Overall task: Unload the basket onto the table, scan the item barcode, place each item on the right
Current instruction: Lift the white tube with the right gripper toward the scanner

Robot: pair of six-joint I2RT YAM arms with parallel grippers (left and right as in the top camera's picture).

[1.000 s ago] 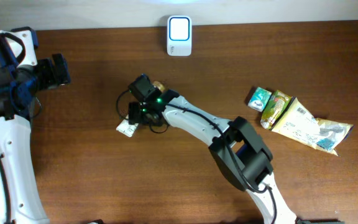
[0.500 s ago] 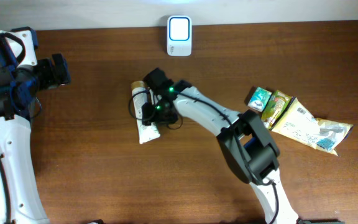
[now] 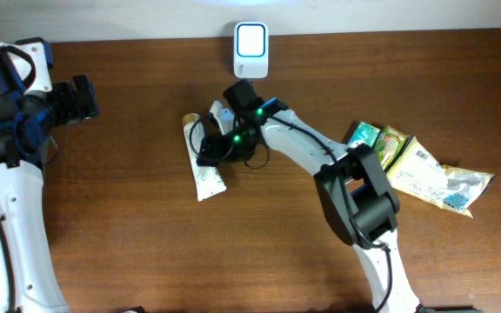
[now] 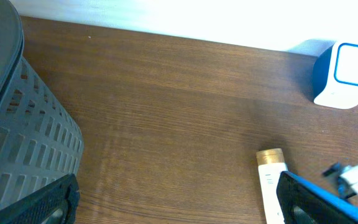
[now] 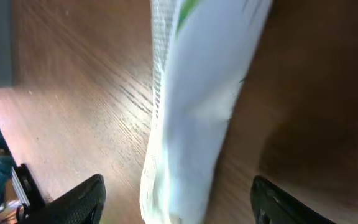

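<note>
White tube [image 3: 205, 178] now lies flat on the counter [image 3: 103, 243], swung round within the last second, as the right gripper [image 3: 214, 149] spreads open over it, letting go. Left gripper [image 3: 83, 96] idles open. Farther off, the scanner [image 3: 250, 39] waits, the barcode seemingly unscanned.

– What did the wooden table [image 3: 129, 226] carry?
– A scanner [image 3: 250, 39] stood upright at its far edge. A tube [image 3: 207, 181] lay flat, nearer than the scanner and slightly to its left.
– Anything else?
– Snack packets [image 3: 388, 149] were clustered together well to the scanner's right, and a grey basket [image 4: 17, 137] stood far to its left.
</note>
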